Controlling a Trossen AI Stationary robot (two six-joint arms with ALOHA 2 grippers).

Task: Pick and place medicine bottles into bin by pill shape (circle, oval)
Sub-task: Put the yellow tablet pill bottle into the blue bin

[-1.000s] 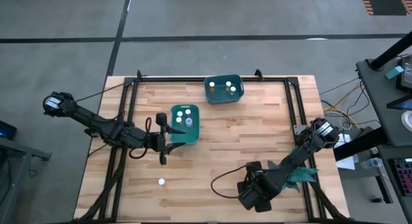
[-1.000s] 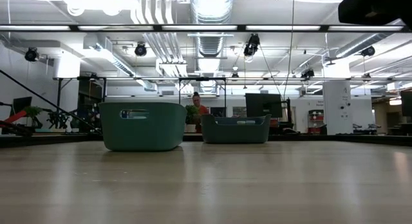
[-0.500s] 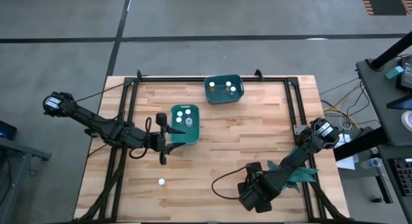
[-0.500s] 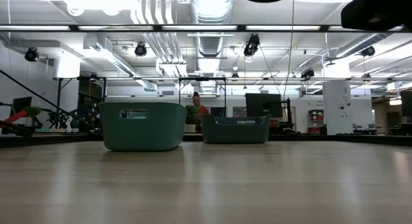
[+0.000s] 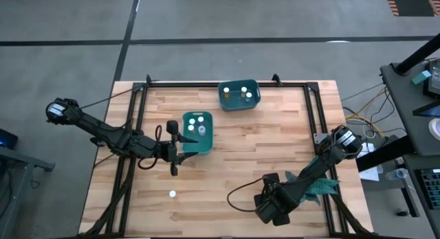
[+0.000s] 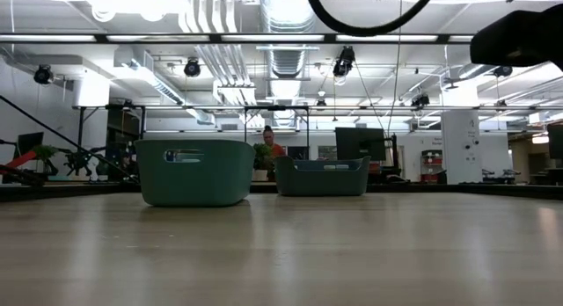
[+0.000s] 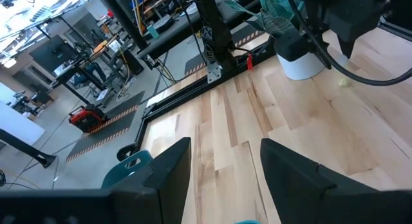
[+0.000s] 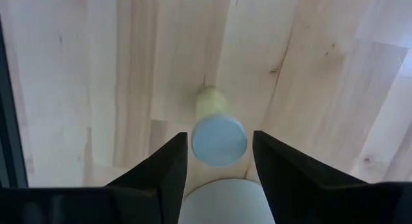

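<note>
A small bottle (image 8: 219, 141) with a pale round cap and a yellowish body is on the wood table between the open fingers of my right gripper (image 8: 220, 161), which points down near the table's near right (image 5: 271, 206). The fingers stand on either side of the cap and touch nothing. Another bottle (image 5: 172, 194) stands alone near the near left. Several bottles sit in the near-left teal bin (image 5: 198, 132), and others sit in the far teal bin (image 5: 239, 95). My left gripper (image 7: 225, 172) is open and empty beside the near-left bin (image 5: 180, 145).
A teal-leaved plant in a white pot (image 7: 299, 56) stands at the near right beside my right arm (image 5: 320, 187). A black frame (image 5: 137, 108) runs along the table's left, far and right edges. A person (image 6: 268, 141) shows in the room behind the bins.
My right arm has come down a little: in the low view its dark body sits lower at the top right, and its cable loop has dropped into the picture's top. The bottles and bins have stayed where they were.
</note>
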